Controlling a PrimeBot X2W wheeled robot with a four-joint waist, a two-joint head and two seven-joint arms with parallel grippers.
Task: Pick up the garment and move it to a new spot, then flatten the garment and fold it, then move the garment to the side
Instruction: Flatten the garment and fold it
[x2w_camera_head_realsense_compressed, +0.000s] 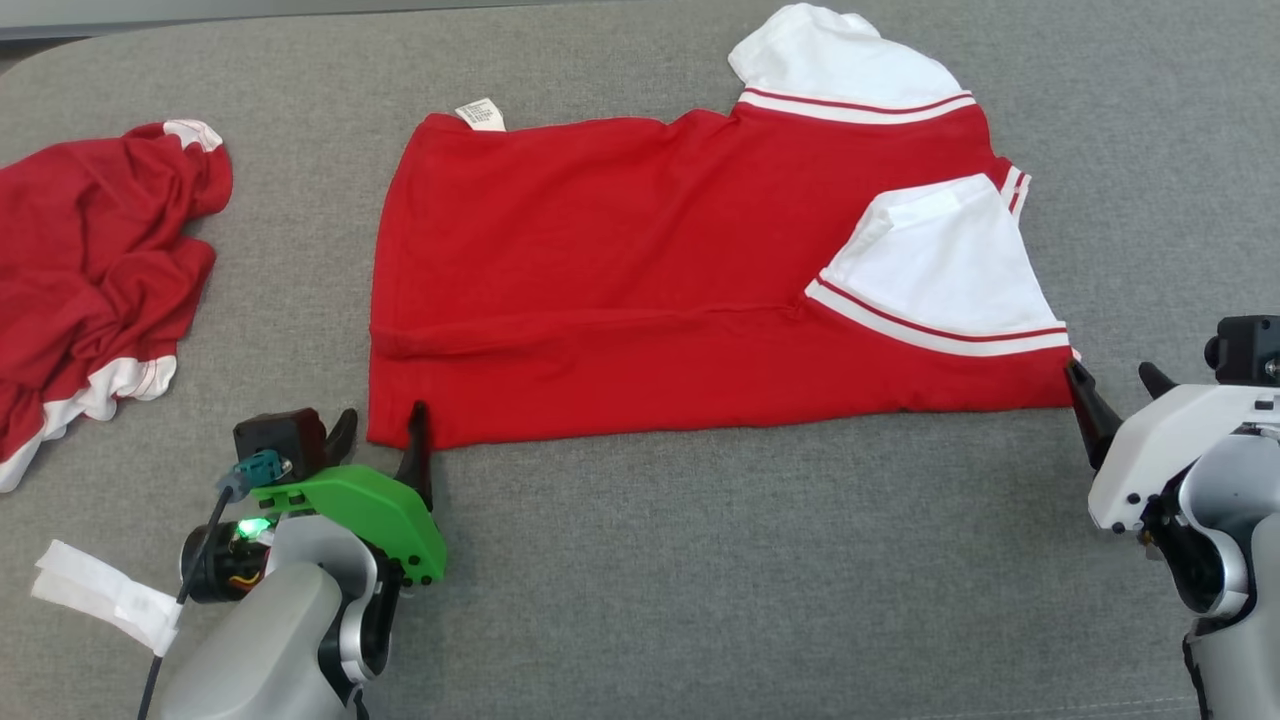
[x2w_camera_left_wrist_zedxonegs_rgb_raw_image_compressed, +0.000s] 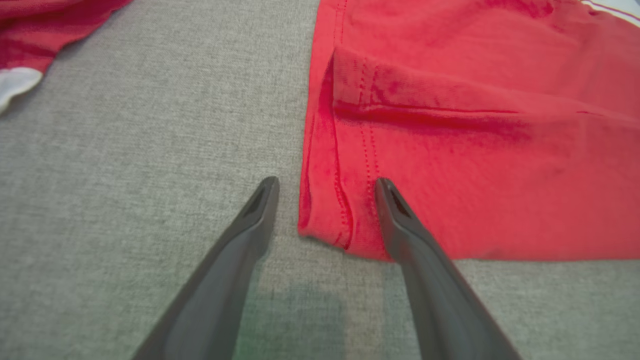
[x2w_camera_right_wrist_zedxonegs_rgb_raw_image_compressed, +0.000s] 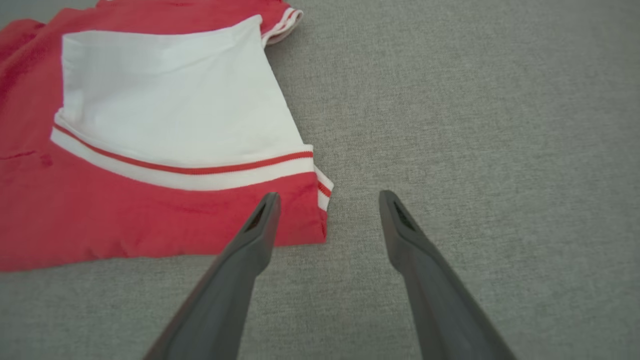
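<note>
Grippers, two, both empty.

Left gripper (x2w_camera_head_realsense_compressed: 382, 412): jaws spread wide, nothing clamped. It sits at the shirt's near corner, with one finger lying over the hem (x2w_camera_left_wrist_zedxonegs_rgb_raw_image_compressed: 367, 150) and the other on bare table (x2w_camera_head_realsense_compressed: 700, 580) beside it.

Right gripper (x2w_camera_head_realsense_compressed: 1110, 370): jaws likewise spread wide. Its inner finger overlaps the opposite near corner and its outer finger is over the table.

Shirt (x2w_camera_head_realsense_compressed: 620, 270): red, with white striped sleeves. It lies flat and folded lengthwise, reaching from one gripper to the other and running away ahead of both. A raised fold ridge (x2w_camera_left_wrist_zedxonegs_rgb_raw_image_compressed: 425, 100) crosses just beyond the left fingertips. One sleeve (x2w_camera_right_wrist_zedxonegs_rgb_raw_image_compressed: 170, 105) lies on the red body just beyond the right gripper. A label (x2w_camera_head_realsense_compressed: 480, 113) pokes out at the far edge, ahead of the left gripper. The other sleeve (x2w_camera_head_realsense_compressed: 840, 60) juts past that edge, ahead and inward of the right gripper.

Handling, as we judge it: light, limp knit, not fragile. It has no stiffness, so it would sag and shed its fold if lifted by one point. We would pinch both near corners together, catching every layer: the hem on the left, the striped corner on the right.

Second shirt (x2w_camera_head_realsense_compressed: 90, 260): crumpled, well out on the left gripper's outer side. We leave it.
</note>
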